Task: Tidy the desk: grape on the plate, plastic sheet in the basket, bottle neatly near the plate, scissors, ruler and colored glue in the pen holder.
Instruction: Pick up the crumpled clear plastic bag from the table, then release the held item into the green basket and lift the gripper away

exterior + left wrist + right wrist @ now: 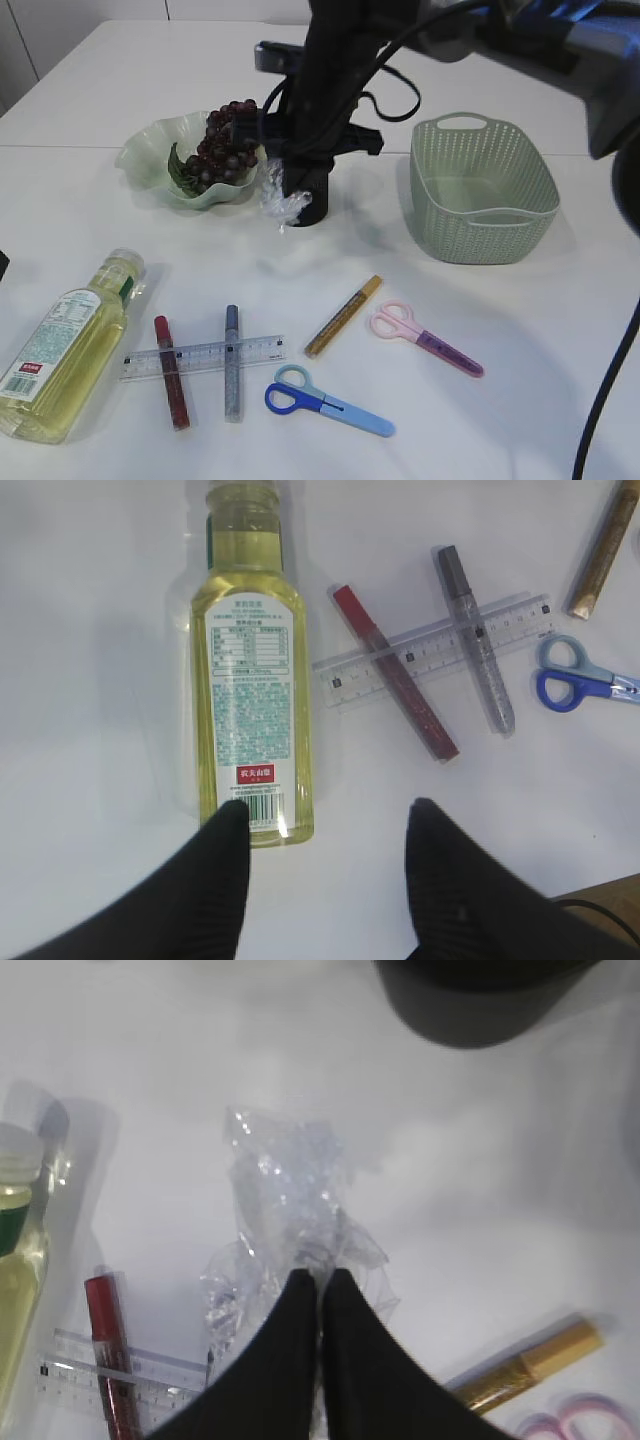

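Right claw (pixel 321 1285) pinches plastic sheet (pixel 290 1210), lifted above desk (pixel 520 330) middle. Sheet light, soft, crinkly; pinch bunched part. Basket (pixel 483 190) by far right edge. Left claw (pixel 325 830) open over bottle (pixel 250 670).

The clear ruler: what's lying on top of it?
Two glue sticks cross the ruler: the red one and the silver one. The markings beneath them are covered.
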